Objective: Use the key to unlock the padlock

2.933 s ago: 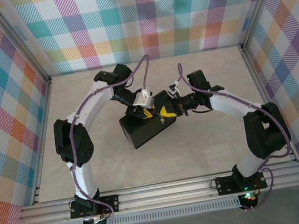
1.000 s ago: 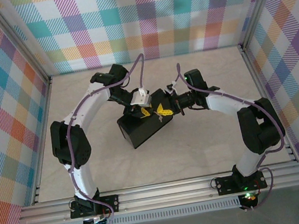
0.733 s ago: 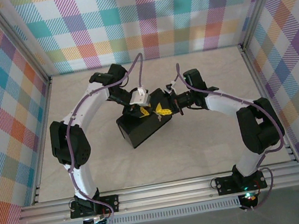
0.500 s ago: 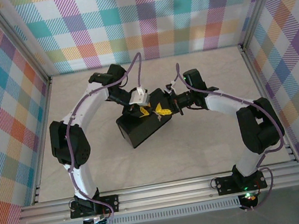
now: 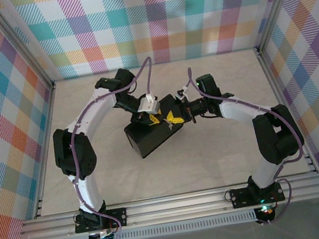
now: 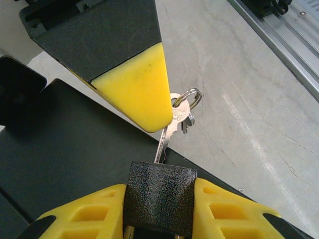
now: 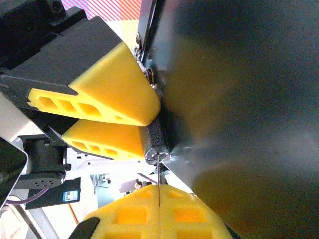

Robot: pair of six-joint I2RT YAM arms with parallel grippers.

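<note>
Over the box's (image 5: 148,142) right half, left fingers (image 6: 84,219) clamp the rigid padlock (image 6: 159,196); right fingers (image 6: 137,89) pinch the thin, probably slippy key (image 6: 168,134) by its head.

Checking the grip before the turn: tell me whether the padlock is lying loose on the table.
No, the left wrist view shows the padlock clamped between the left gripper's yellow fingers.
</note>
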